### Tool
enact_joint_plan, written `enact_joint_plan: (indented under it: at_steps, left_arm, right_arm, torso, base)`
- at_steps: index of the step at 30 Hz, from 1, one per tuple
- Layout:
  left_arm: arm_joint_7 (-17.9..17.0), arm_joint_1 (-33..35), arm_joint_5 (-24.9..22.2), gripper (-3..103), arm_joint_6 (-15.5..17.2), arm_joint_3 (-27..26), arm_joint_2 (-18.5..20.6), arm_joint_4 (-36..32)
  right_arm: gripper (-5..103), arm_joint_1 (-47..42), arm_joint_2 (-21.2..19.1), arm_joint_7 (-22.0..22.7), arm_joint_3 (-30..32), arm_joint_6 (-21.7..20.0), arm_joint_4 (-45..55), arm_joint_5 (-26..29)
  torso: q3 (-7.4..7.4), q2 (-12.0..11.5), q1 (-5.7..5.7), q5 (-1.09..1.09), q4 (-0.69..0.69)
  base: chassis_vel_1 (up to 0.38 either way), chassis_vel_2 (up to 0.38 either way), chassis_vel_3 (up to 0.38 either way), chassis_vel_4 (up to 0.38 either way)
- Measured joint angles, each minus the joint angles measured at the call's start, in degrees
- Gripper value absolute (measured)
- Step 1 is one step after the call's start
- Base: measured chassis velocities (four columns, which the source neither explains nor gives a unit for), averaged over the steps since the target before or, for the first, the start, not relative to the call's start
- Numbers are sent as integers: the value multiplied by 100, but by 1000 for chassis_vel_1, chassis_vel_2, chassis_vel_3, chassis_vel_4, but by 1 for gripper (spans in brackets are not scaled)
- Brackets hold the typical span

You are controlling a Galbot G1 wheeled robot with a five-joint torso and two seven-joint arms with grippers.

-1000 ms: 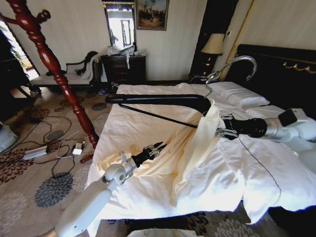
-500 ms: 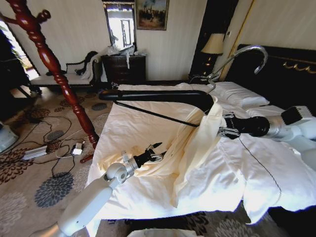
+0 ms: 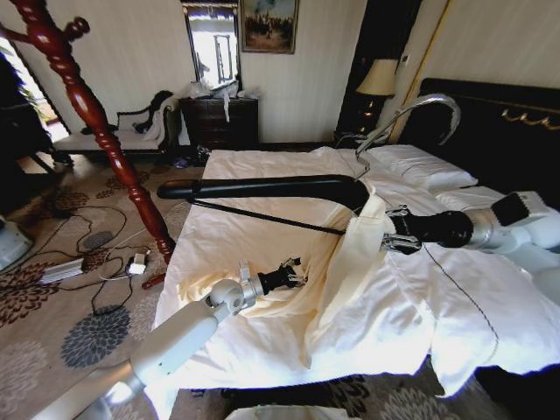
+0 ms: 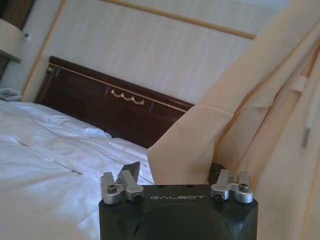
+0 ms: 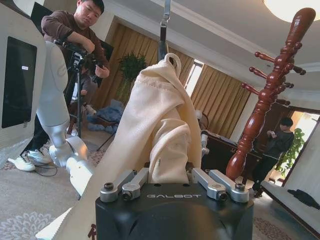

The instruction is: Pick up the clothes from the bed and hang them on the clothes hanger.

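Observation:
The black clothes hanger [image 3: 262,187] hangs level above the bed [image 3: 472,297], its silver hook [image 3: 411,109] pointing up toward the headboard. One shoulder of the pale cream clothes [image 3: 341,262] is draped over the hanger's right end, and the remainder trails down onto the sheets. My right gripper [image 3: 385,232] is shut on that cloth-covered end of the hanger, and cloth [image 5: 155,115] bulges between its fingers [image 5: 125,186]. My left gripper [image 3: 296,271] is low over the bed at the garment's folds. It is open, and a fabric edge [image 4: 185,160] lies between its fingers.
A red-brown wooden coat stand [image 3: 96,122] rises at the bed's left, also seen from the right wrist [image 5: 272,90]. Cables and a power strip [image 3: 96,254] lie on the carpet. The black headboard [image 3: 499,114] and a lamp [image 3: 378,79] are behind.
My left gripper let go of the cloth, opened, and reached right along the garment. The hanger's free left end swung outward and lower, and the hook tilted.

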Motion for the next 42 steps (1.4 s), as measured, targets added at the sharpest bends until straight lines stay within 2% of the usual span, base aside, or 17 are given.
enact_joint_plan:
  at_steps: [1,5,7,8,9,12,13,16,18,22,26,28,32,33,37,39,42]
  left_arm:
    - [0,0,0,76,0,0,0,0]
    - [-2,14,-186,54,34,-261,33,-44]
    - [7,15,-197,54,35,-297,44,-55]
    - [34,19,-210,43,35,-353,62,-73]
    - [57,26,-213,43,29,-392,75,-93]
    - [83,52,-217,27,5,-529,92,-144]
    - [83,52,-217,27,5,-529,92,-144]
    - [63,60,-267,17,-12,-772,98,-192]
    - [-12,18,-439,6,-5,-1003,155,-248]
    - [-115,-186,-844,1,53,-1286,377,-357]
    - [-307,-892,-1923,1,326,-1587,1157,-692]
    - [-366,-1074,-2112,1,382,-1612,1309,-747]
    - [-790,-2082,-2868,1,591,-1608,1896,-974]
    - [-790,-2082,-2868,1,591,-1608,1896,-974]
    - [-1407,-3057,-3527,1,781,-1402,2196,-1191]
    - [-1502,-3258,-3628,1,810,-1351,2252,-1254]
    - [-1928,-3731,-4013,1,919,-1297,2371,-1532]
  right_arm:
    - [20,0,0,0,0,0,0,0]
    - [20,42,12,2,3,11,-59,32]
    - [20,48,16,5,3,12,-70,36]
    - [20,51,22,9,3,14,-82,42]
    - [20,51,26,11,3,14,-92,44]
    - [20,50,32,19,16,19,-123,45]
    - [20,50,32,19,16,19,-123,45]
    - [20,24,45,74,19,41,-158,24]
    - [20,-14,64,115,17,78,-233,-50]
    - [20,-43,107,122,-8,112,-330,-165]
    - [20,-45,214,141,-76,135,-409,-363]
    - [20,-39,234,151,-82,138,-413,-394]
    - [20,-22,282,183,-98,165,-397,-602]
    - [20,-22,282,183,-98,165,-397,-602]
    - [20,-82,321,165,-119,243,-399,-1138]
    - [20,-108,339,183,-134,251,-399,-1281]
    - [20,-173,391,400,-178,261,-392,-1606]
  torso:
    - [0,0,0,0,0]
    - [0,0,0,0,-1]
    - [0,0,0,0,-1]
    - [0,0,0,0,-1]
    - [0,0,0,0,-1]
    - [0,0,0,0,-1]
    - [0,0,0,0,-1]
    - [0,0,0,-1,-1]
    - [0,0,0,-1,-1]
    - [0,0,0,-1,-2]
    - [0,0,0,-2,1]
    - [0,0,0,-2,0]
    - [0,0,0,-1,0]
    - [0,0,0,-1,0]
    - [0,0,1,-1,-2]
    - [0,0,1,-1,-2]
    - [0,0,1,0,-1]
  base:
    - [0,0,0,0]
    - [0,0,0,0]
    - [0,0,0,0]
    - [0,0,0,0]
    - [0,0,0,0]
    - [0,0,0,0]
    - [0,0,0,0]
    - [0,0,0,0]
    - [0,0,0,0]
    - [0,0,0,0]
    - [0,0,0,0]
    - [0,0,0,0]
    - [0,0,0,0]
    - [0,0,0,0]
    - [0,0,0,0]
    - [0,0,0,0]
    - [0,0,0,0]
